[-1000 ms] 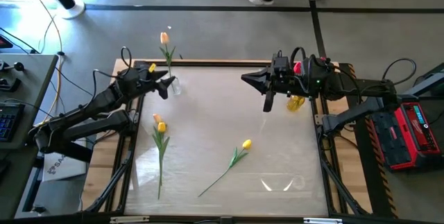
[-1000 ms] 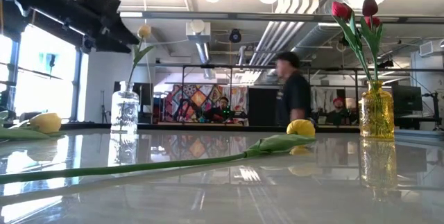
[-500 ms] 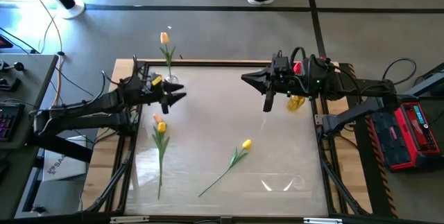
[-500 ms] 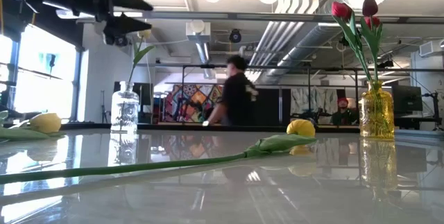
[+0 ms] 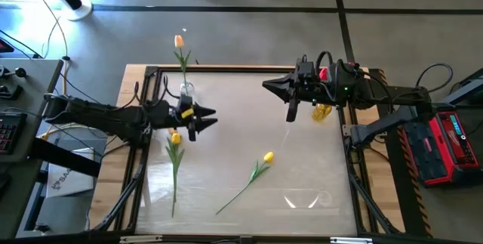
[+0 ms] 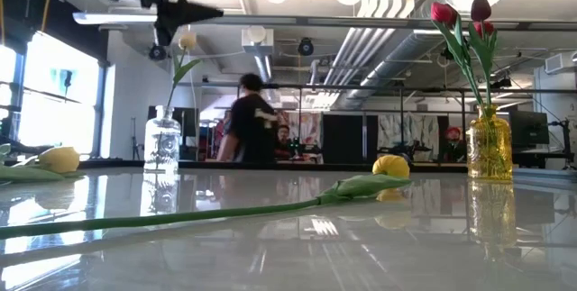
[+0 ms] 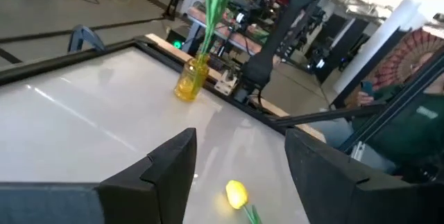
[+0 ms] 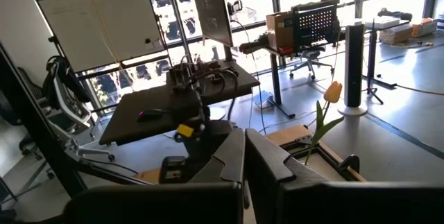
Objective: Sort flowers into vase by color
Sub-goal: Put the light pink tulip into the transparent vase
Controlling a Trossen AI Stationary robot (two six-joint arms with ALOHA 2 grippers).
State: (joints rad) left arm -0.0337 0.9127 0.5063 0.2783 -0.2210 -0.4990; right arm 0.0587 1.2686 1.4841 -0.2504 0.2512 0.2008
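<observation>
My left gripper (image 5: 202, 118) (image 7: 239, 163) hangs open and empty above the table's left part, pointing toward the right edge. Just on its near side a yellow and an orange tulip lie flat side by side. A second yellow tulip (image 5: 267, 157) (image 7: 236, 194) lies near the middle, its stem running toward the near edge. An orange tulip (image 5: 179, 41) stands with its stem in the clear vase (image 5: 186, 91) (image 6: 162, 147). Red tulips (image 6: 444, 12) stand in the amber vase (image 6: 489, 147) (image 7: 191, 78). My right gripper (image 5: 266, 85) (image 8: 244, 160) waits shut, high above the far right.
A wooden frame (image 5: 226, 68) rims the white table. Cables and a red device (image 5: 445, 146) lie off the right edge, a desk (image 5: 15, 100) off the left. A person (image 6: 248, 129) walks in the room behind. Bare tabletop lies between the tulips and the amber vase.
My left gripper has swung away from the clear vase toward the table's near edge and its middle, turning to point at the right edge; it has stayed open. The orange tulip stays standing in the clear vase. A person has crossed the room behind.
</observation>
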